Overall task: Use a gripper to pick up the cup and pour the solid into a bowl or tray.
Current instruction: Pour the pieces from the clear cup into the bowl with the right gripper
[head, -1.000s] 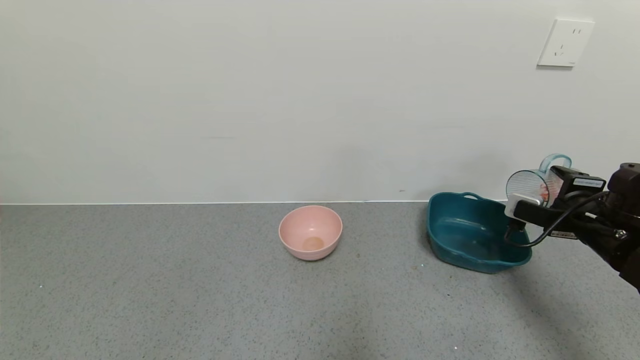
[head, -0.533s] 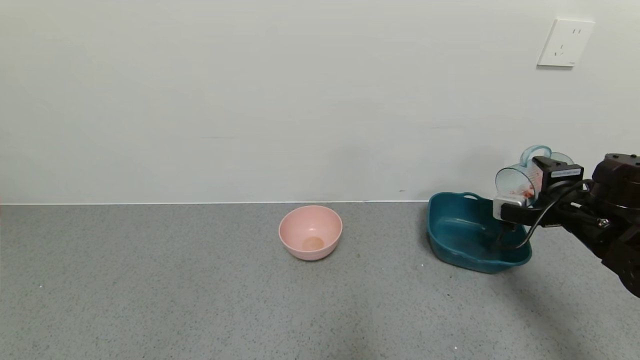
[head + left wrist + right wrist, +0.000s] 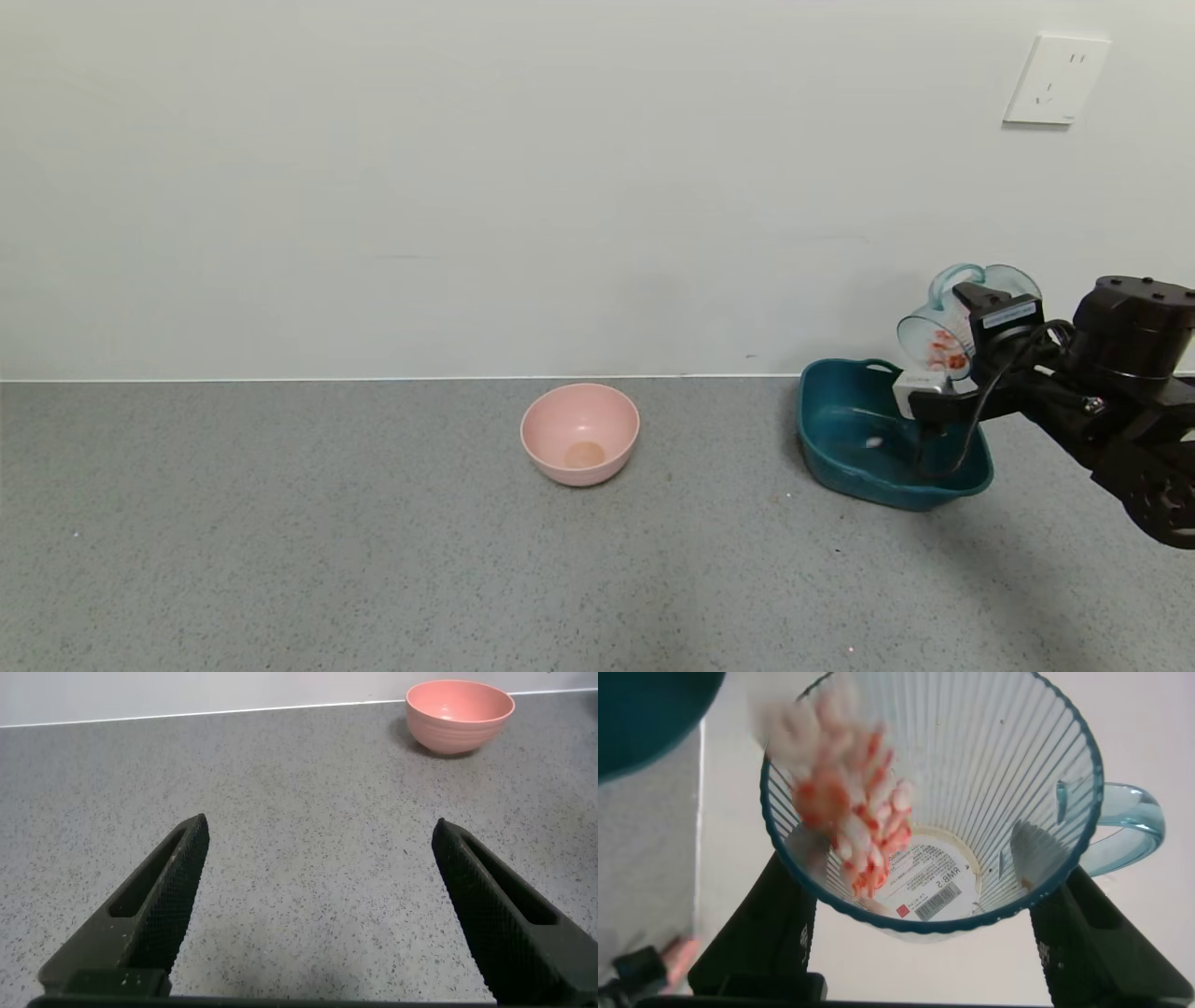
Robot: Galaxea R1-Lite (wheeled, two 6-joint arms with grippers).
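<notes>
our right gripper [image 3: 948, 373] clenches the tilted cup [image 3: 943, 331] above the teal basin [image 3: 845, 467] on grey counter [image 3: 373, 560]; left gripper [image 3: 318, 915] fingers released.

The cup [image 3: 971, 793] is clear, ribbed, glossy blue-green plastic. Beside the cup, the basin [image 3: 840, 467] is smooth, dark teal plastic. Left of it, the pink bowl [image 3: 580, 434] looks matt. The countertop [image 3: 327, 560] is speckled grey, matt.

the cup [image 3: 971, 793] sits clamped between black fingers [image 3: 761, 933], red-white solid [image 3: 854, 803] blurred, apparently sliding toward its rim.
</notes>
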